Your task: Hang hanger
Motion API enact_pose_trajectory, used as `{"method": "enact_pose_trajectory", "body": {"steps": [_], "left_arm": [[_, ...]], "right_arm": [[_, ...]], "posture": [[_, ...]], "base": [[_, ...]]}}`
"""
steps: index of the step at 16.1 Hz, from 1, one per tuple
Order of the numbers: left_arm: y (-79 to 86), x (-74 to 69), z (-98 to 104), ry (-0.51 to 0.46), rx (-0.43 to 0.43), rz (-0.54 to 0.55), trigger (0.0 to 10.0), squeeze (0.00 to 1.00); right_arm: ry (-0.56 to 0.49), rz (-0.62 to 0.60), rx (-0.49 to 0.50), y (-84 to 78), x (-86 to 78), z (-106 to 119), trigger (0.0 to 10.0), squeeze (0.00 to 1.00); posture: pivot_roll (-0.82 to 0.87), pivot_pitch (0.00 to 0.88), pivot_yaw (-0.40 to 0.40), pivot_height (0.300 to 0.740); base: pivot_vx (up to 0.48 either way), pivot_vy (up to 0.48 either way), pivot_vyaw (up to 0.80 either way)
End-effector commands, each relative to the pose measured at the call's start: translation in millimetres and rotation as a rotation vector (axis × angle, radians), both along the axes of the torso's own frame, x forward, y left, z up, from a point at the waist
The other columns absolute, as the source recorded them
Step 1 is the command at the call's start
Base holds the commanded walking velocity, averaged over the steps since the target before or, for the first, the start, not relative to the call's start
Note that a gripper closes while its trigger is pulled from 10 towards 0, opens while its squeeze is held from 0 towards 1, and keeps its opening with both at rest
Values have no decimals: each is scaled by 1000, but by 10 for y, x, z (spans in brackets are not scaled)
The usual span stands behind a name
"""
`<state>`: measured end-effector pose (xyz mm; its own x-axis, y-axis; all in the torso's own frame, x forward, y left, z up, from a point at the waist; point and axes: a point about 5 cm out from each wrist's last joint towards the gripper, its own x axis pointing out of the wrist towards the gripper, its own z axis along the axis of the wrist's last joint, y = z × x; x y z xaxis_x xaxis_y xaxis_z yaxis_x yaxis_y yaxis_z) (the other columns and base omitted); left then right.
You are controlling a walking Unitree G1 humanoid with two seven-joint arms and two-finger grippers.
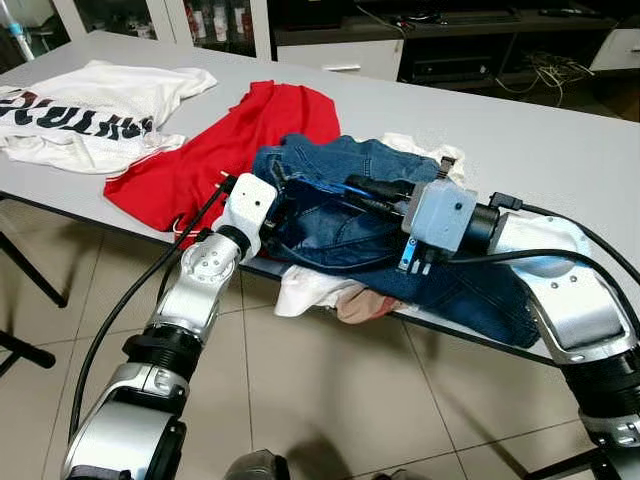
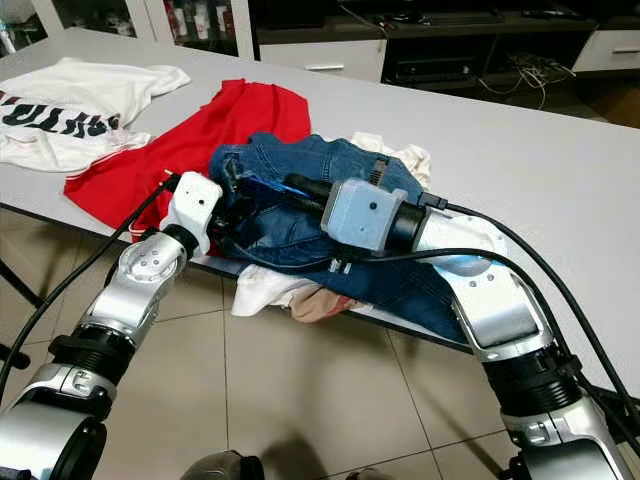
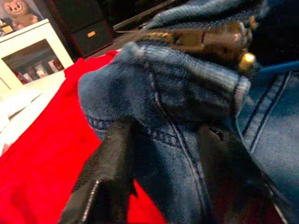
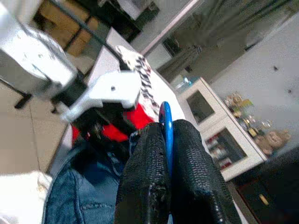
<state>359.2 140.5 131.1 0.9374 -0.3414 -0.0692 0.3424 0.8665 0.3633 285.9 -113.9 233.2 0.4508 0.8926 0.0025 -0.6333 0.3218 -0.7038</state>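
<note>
Textured black fingers (image 4: 187,172) pinching thin blue hanger (image 4: 166,123), over denim jeans (image 1: 340,165)

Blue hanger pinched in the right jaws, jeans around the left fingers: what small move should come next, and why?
Probably ease the blue hanger further into the jeans. The right gripper is shut on its thin blue edge, and the left gripper straddles a denim fold near the zipper, so it seems to hold the garment open on the table.

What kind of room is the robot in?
Probably a living room in a home. There is a long grey table piled with clothes such as blue jeans and a red shirt, a dark TV-style cabinet with cables, and a tiled floor.
</note>
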Motion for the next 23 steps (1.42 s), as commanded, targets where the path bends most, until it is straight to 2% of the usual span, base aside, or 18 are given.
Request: {"method": "enact_pose_trajectory", "body": {"steps": [1, 3, 5, 6, 8, 11, 13, 17, 19, 21, 22, 23], "left_arm": [[13, 30, 51, -24, 15, 14, 0, 0], [69, 47, 113, -70, 6, 47, 0, 0], [132, 74, 272, -159, -26, 78, 0, 0], [185, 92, 378, -207, -72, 101, 0, 0], [244, 108, 414, -206, -124, 123, 0, 0], [314, 109, 396, -205, -134, 151, 0, 0], [333, 107, 377, -198, -136, 151, 0, 0], [289, 102, 334, -178, -131, 128, 0, 0], [278, 96, 300, -167, -126, 124, 0, 0], [284, 84, 259, -151, -120, 123, 0, 0], [302, 79, 233, -140, -122, 137, 0, 0], [315, 79, 225, -136, -123, 150, 0, 0]], "right_arm": [[-21, 37, 35, -12, -51, 125, 0, 0], [13, 61, -20, -65, -80, 67, 0, 0], [45, 65, -92, -136, -93, -24, 0, 0], [63, 54, -106, -188, -84, -43, 0, 0], [66, 18, -110, -282, -34, -36, 0, 0], [88, 11, -50, -427, -17, 77, 0, 0], [116, 79, -13, -489, -101, 186, 0, 0], [86, 62, 30, -520, -59, 292, 0, 0], [105, 73, 71, -542, -62, 325, 0, 0], [118, 69, 122, -614, -52, 391, 0, 0], [124, 35, 185, -697, 7, 445, 0, 0], [121, 18, 205, -728, 32, 455, 0, 0]], "posture": [[-21, 0, 35, 740], [-22, 0, 35, 740], [-21, 0, 33, 740], [-21, 0, 33, 740], [-21, 0, 33, 740], [-23, 0, 39, 740], [-22, 0, 42, 740], [-23, 0, 43, 740], [-23, 0, 43, 740], [-23, 0, 46, 740], [-23, 0, 46, 740], [-23, 0, 46, 740]], "base": [[0, 0, 0], [0, 0, 0], [0, 0, 0], [0, 0, 0], [0, 0, 0], [0, 0, 0], [0, 0, 0], [0, 0, 0], [0, 0, 0], [0, 0, 0], [0, 0, 0], [0, 0, 0]]}}
